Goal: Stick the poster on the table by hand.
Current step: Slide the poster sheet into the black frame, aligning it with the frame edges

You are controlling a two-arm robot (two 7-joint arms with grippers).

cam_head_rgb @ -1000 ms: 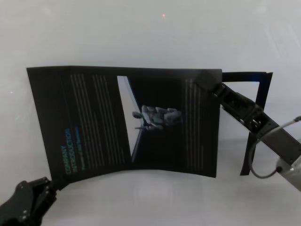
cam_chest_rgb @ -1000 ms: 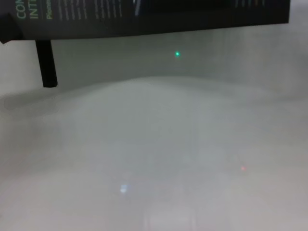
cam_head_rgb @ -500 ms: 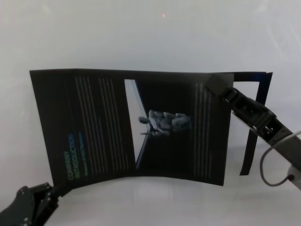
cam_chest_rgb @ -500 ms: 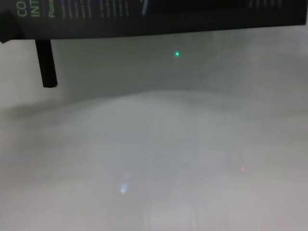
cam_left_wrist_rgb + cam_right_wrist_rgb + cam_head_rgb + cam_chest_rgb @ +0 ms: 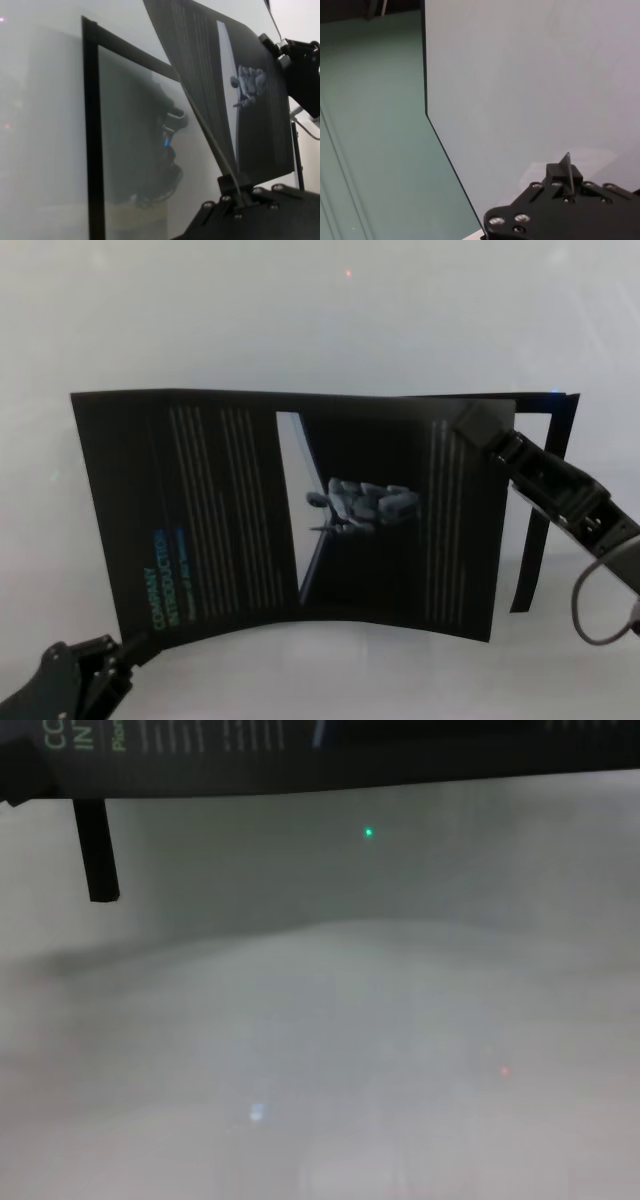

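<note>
My left gripper (image 5: 118, 648) pinches the poster (image 5: 290, 515) at its near heading corner; my right gripper (image 5: 478, 425) is clamped on the far opposite corner. The sheet hangs bowed between them, above the table (image 5: 320, 320) and over a black outline frame (image 5: 92, 135). My worry: uneven lowering traps a wrinkle, or it lands skewed off that frame.

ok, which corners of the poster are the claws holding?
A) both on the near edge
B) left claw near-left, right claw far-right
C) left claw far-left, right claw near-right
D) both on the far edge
B: in the head view the left claw pinches the poster at its near-left corner, by the green heading, and the right claw clamps its far-right corner.
</note>
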